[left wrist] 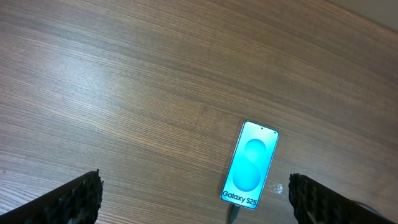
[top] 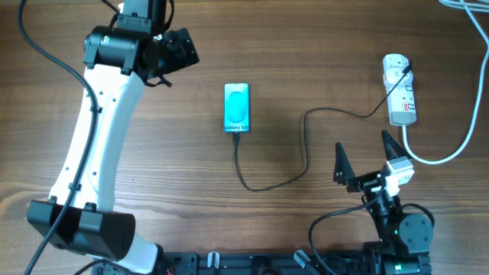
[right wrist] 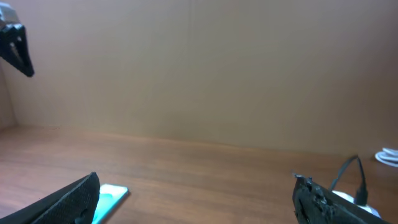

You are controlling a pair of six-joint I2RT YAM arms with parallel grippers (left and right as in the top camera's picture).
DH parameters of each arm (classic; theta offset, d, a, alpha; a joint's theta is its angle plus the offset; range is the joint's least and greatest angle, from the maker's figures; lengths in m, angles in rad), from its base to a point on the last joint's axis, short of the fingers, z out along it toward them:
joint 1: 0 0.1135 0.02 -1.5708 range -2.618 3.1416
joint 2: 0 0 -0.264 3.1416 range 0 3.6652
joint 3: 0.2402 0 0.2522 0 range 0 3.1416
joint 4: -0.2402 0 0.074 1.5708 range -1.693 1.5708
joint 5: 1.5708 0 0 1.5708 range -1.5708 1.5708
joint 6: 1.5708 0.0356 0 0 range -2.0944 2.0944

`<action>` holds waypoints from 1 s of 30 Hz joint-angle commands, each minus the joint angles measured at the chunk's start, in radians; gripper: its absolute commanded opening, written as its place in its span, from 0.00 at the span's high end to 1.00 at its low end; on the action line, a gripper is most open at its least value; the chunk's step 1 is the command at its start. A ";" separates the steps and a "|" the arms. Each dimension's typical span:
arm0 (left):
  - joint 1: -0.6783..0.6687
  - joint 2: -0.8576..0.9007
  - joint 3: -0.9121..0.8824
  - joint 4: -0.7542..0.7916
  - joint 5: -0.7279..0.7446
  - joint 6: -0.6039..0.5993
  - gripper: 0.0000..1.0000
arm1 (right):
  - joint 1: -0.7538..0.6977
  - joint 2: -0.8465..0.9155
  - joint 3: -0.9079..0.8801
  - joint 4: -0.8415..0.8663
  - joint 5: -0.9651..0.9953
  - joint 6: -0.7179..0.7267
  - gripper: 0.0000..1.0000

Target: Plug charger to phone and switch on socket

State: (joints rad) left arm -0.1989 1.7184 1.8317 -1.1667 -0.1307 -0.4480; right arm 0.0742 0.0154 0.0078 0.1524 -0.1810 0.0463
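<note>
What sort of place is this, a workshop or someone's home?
Likely a robotics test bench, not a home: a white-and-black left robot arm and black right robot arm stand at a wood-grain table, a plain brown wall behind, with a turquoise-screened smartphone and white oblong power strip laid out.

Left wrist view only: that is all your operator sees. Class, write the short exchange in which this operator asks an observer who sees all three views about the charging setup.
Operator: I see the phone. The charger leaves its lower end. Where does it go?
Observer: In the overhead view it loops once and runs to the socket, well off to the phone's right.
Operator: Is the right gripper at that socket?
Observer: No. It is open and empty, nearer the robot's base than the socket and apart from it.
</note>
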 commanded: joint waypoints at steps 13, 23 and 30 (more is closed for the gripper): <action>-0.001 0.003 -0.006 0.002 -0.010 -0.009 0.00 | -0.064 -0.012 -0.003 -0.155 0.118 -0.044 0.00; -0.001 0.003 -0.006 0.002 -0.009 -0.009 0.00 | -0.064 -0.012 -0.003 -0.157 0.121 -0.046 0.00; -0.001 0.003 -0.006 0.002 -0.009 -0.009 0.00 | -0.064 -0.012 -0.003 -0.158 0.121 -0.037 0.00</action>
State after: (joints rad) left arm -0.1989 1.7184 1.8317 -1.1667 -0.1307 -0.4480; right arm 0.0113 0.0154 0.0067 -0.0040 -0.0769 0.0204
